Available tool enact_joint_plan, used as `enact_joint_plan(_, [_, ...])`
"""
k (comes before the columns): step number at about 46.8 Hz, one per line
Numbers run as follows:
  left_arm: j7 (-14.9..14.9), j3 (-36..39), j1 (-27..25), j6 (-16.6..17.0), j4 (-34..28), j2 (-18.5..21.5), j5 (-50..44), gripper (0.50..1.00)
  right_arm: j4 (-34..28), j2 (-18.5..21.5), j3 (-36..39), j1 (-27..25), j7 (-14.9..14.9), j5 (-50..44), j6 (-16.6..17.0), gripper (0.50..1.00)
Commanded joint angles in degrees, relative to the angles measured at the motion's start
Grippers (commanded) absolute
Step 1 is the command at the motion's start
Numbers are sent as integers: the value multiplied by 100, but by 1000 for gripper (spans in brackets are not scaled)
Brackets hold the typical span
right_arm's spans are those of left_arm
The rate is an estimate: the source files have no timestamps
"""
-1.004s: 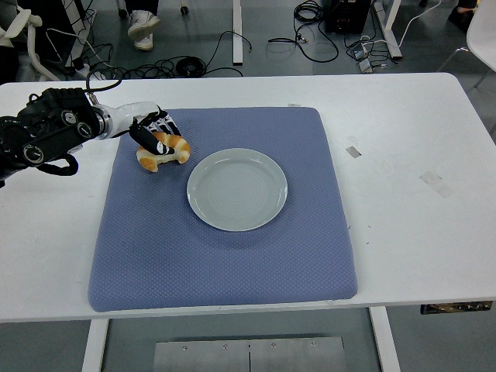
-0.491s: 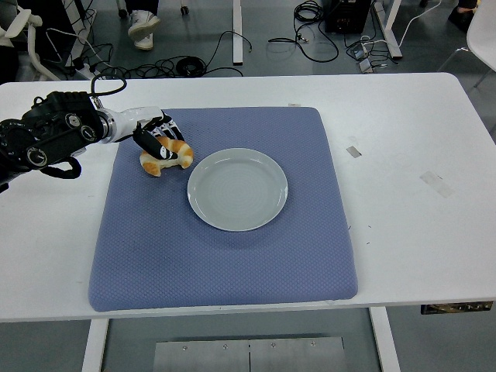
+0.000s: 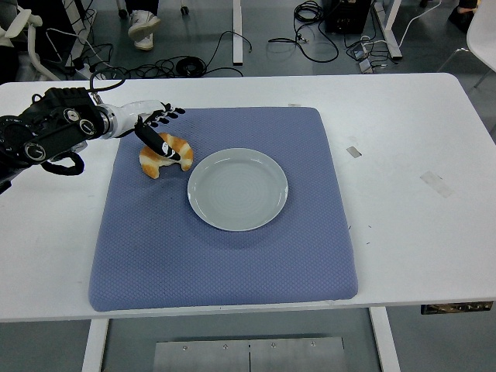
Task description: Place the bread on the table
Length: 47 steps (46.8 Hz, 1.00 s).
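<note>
apparently left hand (image 3: 155, 124) fingers open, bread (image 3: 166, 153) beside plate (image 3: 237, 188)

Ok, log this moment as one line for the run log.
left hand: open, fingers spread, over bread | bread: on blue mat, left of plate | plate: empty | right arm: out of view

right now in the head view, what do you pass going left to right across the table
left hand → bread → plate → small tape piece → larger tape piece
</note>
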Motion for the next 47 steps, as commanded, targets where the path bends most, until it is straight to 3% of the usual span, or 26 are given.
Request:
enact_joint_plan(1, [4,-90,-48,3,-5,11,6,980,0,0,-1,-1,-1,0,1,1000])
enact_joint_plan(15, [-75,-564,-127,574,21,29,-56,980,0,0,8,-1,-1,0,1,1000])
enact_joint_plan(24, [-58,-1250,-66,583,30,46,-697,981,0,0,-1,-1,-1,0,1,1000])
enact_joint_plan(38, [-66,-1786,-39,583,39,161,-829,981,0,0,-1,-1,-1,0,1,1000])
enact_joint_plan(47, [-49,-2235,198,600,320,143,-1751,981,0,0,-1,-1,-1,0,1,1000])
